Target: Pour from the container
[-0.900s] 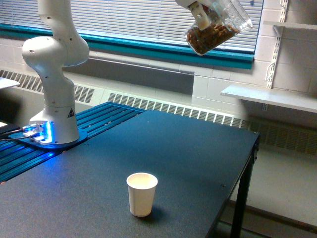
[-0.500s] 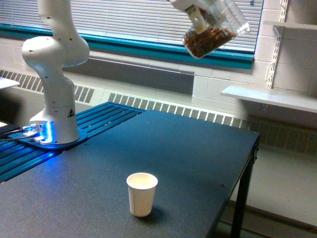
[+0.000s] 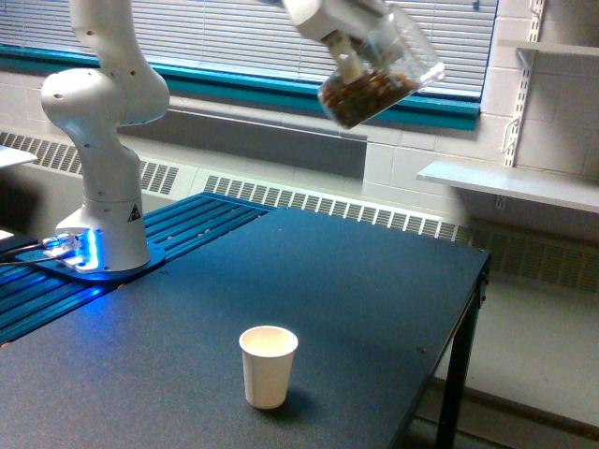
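Your gripper (image 3: 343,47) clamps the clear cylindrical plastic jar of brown nut-like pieces (image 3: 379,67), tilted high above the dark table (image 3: 356,299). Nothing is poured yet; the small white paper cup (image 3: 268,366) below looks empty.

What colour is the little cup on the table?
White: the paper cup shows clearly in the exterior view.
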Robot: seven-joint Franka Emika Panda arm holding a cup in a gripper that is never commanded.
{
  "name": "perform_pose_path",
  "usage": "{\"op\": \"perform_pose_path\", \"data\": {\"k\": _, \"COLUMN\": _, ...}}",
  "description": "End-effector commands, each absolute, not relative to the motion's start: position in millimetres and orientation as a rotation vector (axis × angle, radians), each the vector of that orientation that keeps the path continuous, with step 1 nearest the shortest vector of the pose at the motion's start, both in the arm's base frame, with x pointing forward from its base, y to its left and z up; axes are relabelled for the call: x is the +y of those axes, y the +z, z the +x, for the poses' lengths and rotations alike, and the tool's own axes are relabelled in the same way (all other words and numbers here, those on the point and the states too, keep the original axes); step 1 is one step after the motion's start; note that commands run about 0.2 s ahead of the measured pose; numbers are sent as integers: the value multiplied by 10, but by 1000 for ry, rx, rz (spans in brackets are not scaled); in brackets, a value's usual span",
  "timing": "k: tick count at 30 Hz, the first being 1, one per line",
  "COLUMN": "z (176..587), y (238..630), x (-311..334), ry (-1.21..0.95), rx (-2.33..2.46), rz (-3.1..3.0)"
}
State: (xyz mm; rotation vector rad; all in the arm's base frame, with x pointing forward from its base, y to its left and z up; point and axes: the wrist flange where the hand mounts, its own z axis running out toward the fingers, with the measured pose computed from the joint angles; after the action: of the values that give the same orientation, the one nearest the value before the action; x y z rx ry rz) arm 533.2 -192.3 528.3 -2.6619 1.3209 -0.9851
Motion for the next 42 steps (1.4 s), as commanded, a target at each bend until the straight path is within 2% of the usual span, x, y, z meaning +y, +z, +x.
{"op": "perform_pose_path", "data": {"k": 1, "z": 5081, "y": 5137, "x": -2159, "ry": -986, "rx": 1301, "rz": -2689}}
{"op": "perform_pose_path", "data": {"k": 20, "z": 4446, "y": 4314, "x": -2531, "ry": -851, "rx": 1305, "rz": -2815}}
{"op": "perform_pose_path", "data": {"k": 34, "z": 4029, "y": 3718, "x": -2553, "ry": -694, "rx": 1287, "rz": -2884}}
{"op": "perform_pose_path", "data": {"k": 42, "z": 3818, "y": 3508, "x": -2537, "ry": -606, "rx": 1281, "rz": -2954}}
